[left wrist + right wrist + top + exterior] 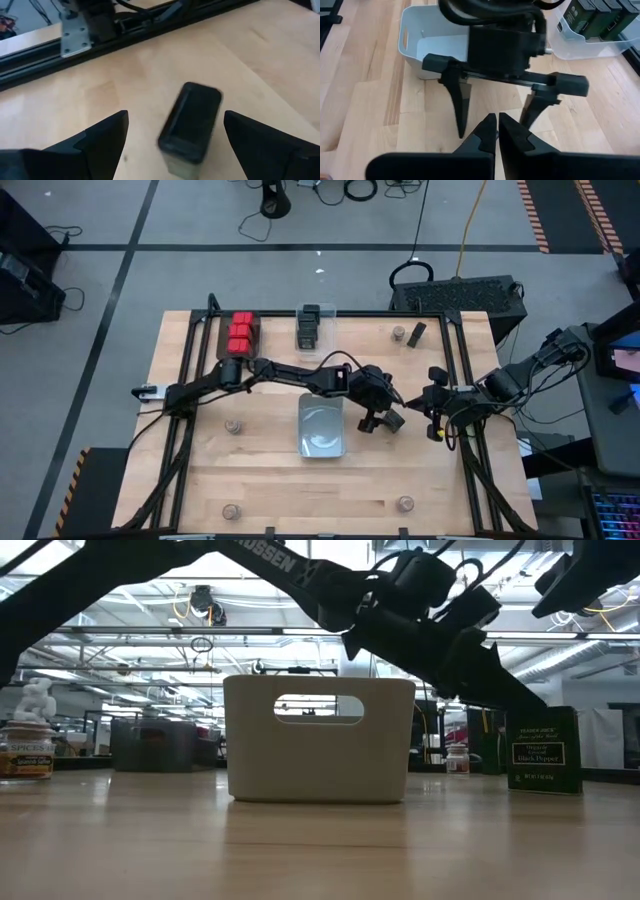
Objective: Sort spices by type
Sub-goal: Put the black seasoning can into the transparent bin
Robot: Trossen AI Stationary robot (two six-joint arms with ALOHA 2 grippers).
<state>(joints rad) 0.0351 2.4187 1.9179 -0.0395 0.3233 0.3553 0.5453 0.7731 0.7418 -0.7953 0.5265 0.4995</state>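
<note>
Directly under the left gripper [175,119], whose fingers are spread wide and hold nothing, a black boxy spice container [191,124] stands on the table between the two fingers without touching either. From above, this spot is right of the table's centre, just right of a pale rectangular bin with a handle slot [318,740]. The right gripper [497,131] hangs close by on the right, facing the left one, its fingers pressed together and empty.

At the far edge, a clear plastic tray [580,44] holds at least three more black containers [594,15]. To its left sits a cluster of red boxy containers [240,332]; how many there are I cannot tell. One further black container [418,332] stands alone at the far right, beside a small round brown-topped jar [398,333]. Three other such jars are scattered about: one on the left [232,425], two along the near edge [232,511] [405,502], making four.

The light wooden tabletop [270,470] carries a black metal frame. Beyond it are grey floor, loose cables and, seen at table level, a hall with ceiling lights.
</note>
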